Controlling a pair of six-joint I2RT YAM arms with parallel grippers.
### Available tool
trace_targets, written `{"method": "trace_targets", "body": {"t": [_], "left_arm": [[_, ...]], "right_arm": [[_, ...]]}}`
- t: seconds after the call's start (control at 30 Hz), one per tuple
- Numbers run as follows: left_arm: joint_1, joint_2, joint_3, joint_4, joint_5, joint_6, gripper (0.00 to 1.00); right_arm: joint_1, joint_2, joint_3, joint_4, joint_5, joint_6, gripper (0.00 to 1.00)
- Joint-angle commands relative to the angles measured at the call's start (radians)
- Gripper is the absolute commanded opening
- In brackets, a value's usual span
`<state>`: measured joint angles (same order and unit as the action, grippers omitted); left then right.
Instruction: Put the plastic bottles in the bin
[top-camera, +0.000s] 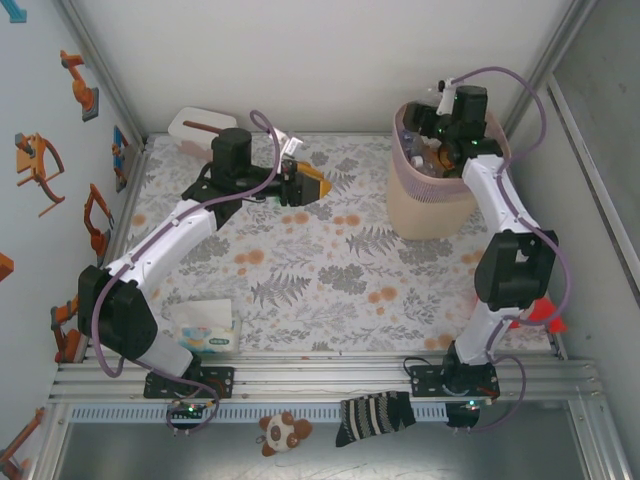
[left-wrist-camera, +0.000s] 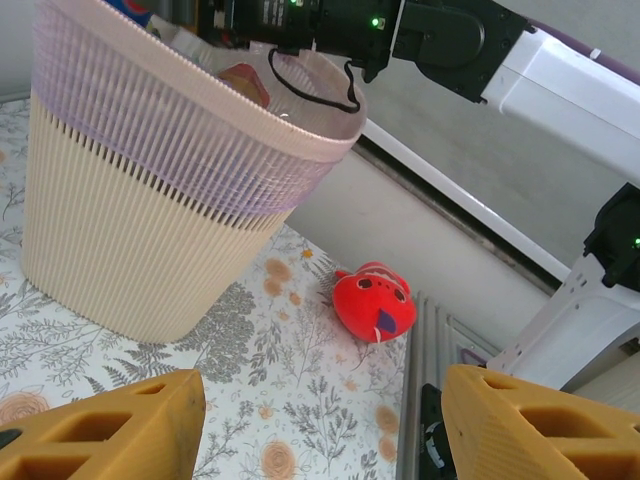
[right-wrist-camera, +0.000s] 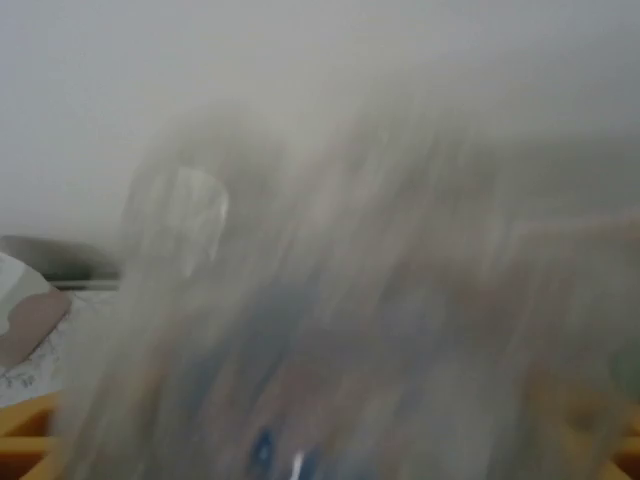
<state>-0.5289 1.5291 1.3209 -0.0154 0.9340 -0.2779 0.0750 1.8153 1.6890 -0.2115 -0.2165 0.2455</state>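
Upper right: right gripper (top-camera: 432, 140) over bin (top-camera: 430, 210), fingers blurred, couldn't tell; left gripper (left-wrist-camera: 320, 430) gaped empty. Bottles (top-camera: 440, 158) looked light, slippery: take mid-body.

Motion blur leaves the right wrist view unreadable. From above, the right gripper (top-camera: 440, 142) hides its fingers beneath its wrist, over the bin (top-camera: 425, 212).

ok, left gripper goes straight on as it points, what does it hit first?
Probably the side of the tall beige ribbed bin. The left gripper aims near its edge, so it might slip past; depth unclear.
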Motion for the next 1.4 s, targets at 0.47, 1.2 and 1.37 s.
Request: {"method": "trace_targets", "body": {"t": [0.47,1.2,1.37], "left_arm": [[-0.008,-0.011,0.026,-0.016,-0.003,0.028,0.63],[-0.009,-0.021,0.011,-0.043,-0.021,0.051,0.63],[-0.009,-0.008,0.012,-0.038,-0.020,0.048,0.63]], "right_arm": [[-0.006,-0.065,0.244,-0.277,0.171,-0.100,0.82],[-0.007,0.176,0.374,-0.471,0.184,-0.148,0.24],[-0.007,0.137,0.270,-0.466,0.203,-0.147,0.24]]}}
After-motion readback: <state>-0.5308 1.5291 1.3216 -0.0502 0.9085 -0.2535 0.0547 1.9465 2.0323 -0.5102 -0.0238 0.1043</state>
